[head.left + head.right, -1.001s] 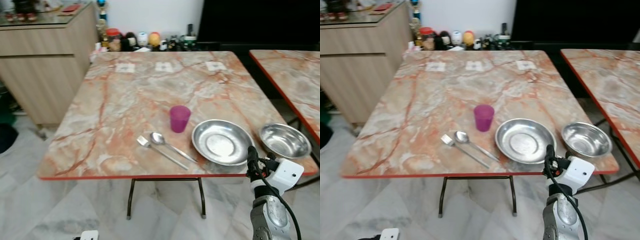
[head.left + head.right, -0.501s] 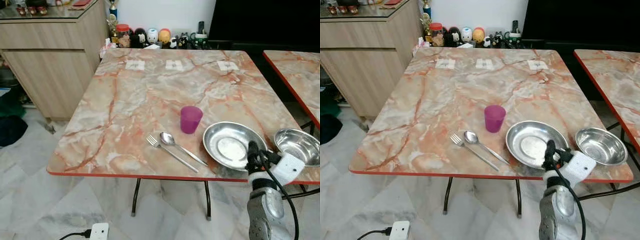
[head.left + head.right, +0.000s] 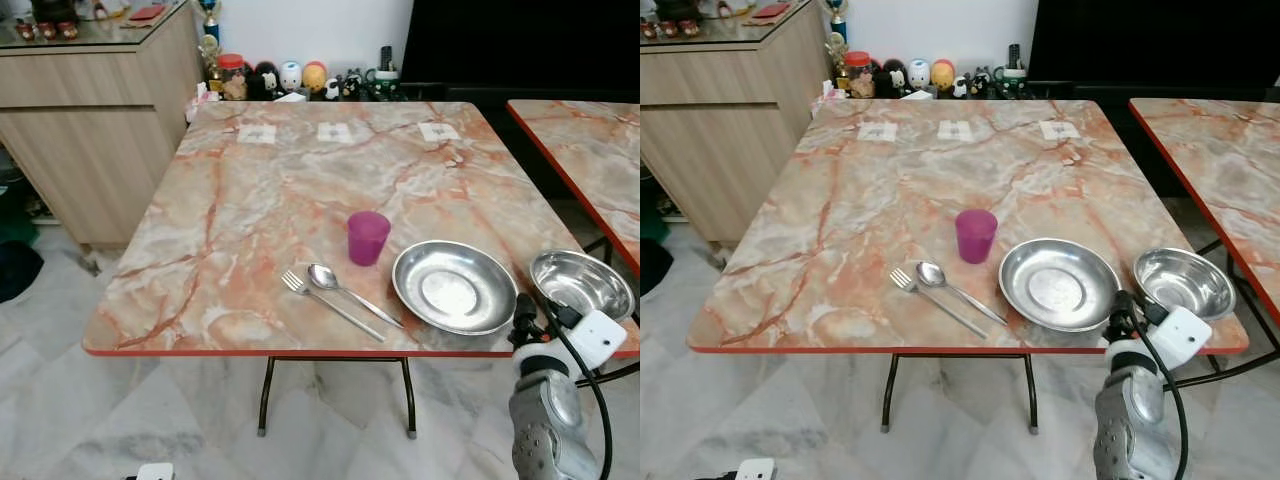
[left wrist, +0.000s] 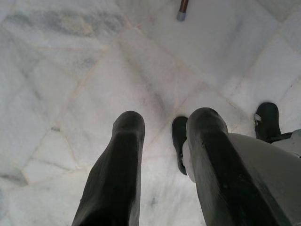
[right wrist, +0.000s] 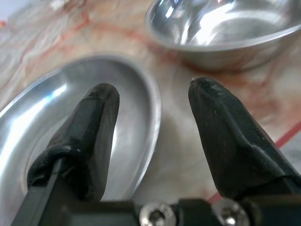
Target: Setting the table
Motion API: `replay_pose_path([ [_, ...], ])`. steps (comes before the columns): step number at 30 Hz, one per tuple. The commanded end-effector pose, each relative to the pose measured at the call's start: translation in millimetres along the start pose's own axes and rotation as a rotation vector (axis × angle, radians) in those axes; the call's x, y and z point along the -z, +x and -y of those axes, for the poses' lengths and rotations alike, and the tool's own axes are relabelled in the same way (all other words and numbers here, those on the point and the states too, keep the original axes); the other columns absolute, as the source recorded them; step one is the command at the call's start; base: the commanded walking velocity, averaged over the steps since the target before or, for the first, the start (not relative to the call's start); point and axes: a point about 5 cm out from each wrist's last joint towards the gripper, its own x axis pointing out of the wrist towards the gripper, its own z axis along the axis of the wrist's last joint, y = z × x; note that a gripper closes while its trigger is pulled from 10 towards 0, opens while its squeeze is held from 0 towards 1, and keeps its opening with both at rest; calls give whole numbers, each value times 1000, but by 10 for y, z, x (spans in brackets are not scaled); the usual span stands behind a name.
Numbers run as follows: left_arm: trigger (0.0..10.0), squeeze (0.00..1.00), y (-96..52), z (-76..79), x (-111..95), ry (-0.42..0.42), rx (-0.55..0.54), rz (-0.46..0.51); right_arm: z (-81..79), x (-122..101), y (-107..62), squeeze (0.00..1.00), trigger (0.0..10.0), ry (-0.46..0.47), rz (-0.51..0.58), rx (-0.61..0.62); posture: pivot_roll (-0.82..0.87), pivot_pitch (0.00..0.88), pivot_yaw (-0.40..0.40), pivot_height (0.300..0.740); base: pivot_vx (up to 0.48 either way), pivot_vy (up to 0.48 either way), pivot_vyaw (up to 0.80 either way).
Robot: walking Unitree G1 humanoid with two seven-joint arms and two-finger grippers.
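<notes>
On the marble table (image 3: 300, 190), near its front edge, lie a fork (image 3: 330, 304) and spoon (image 3: 350, 290) side by side, a pink cup (image 3: 367, 237) just behind them, a steel plate (image 3: 454, 287) to their right, and a steel bowl (image 3: 582, 283) near the right corner. The right gripper (image 5: 153, 101) hovers at the table's front edge between plate and bowl, fingers apart, holding nothing. The left gripper (image 4: 162, 129) hangs over the tiled floor (image 4: 70, 70), fingers apart and empty
</notes>
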Motion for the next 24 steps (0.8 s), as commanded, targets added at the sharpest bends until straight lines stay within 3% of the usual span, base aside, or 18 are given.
replay_pose_path([
  [1,10000,0,-18,-19,64,-13,-3,-15,18,32,35,0,10000,23,-29,21,-82,0,0,740,0,0,0],
  [6,10000,0,7,115,76,-3,6,-23,-4,62,58,0,10000,50,-40,38,-76,0,1,740,0,0,0],
  [10,10000,0,54,329,14,16,30,-21,-18,80,75,0,10000,57,-51,41,-75,0,3,740,0,0,0],
  [11,10000,0,77,447,-34,18,41,-14,-23,87,81,0,10000,73,-57,46,-74,0,4,740,0,0,0],
  [15,10000,0,94,543,-77,20,51,-9,-26,94,88,0,10000,92,-63,50,-74,0,4,740,0,0,0],
  [17,10000,0,116,699,-152,28,68,0,-22,105,110,0,10000,89,-72,52,-74,0,6,740,0,0,0],
  [21,10000,0,119,720,-166,32,68,2,-10,122,120,0,10000,69,-88,60,-74,0,4,740,0,0,0],
  [24,10000,0,114,579,-166,32,51,3,15,152,130,0,10000,60,-107,73,-72,0,2,740,0,0,0],
])
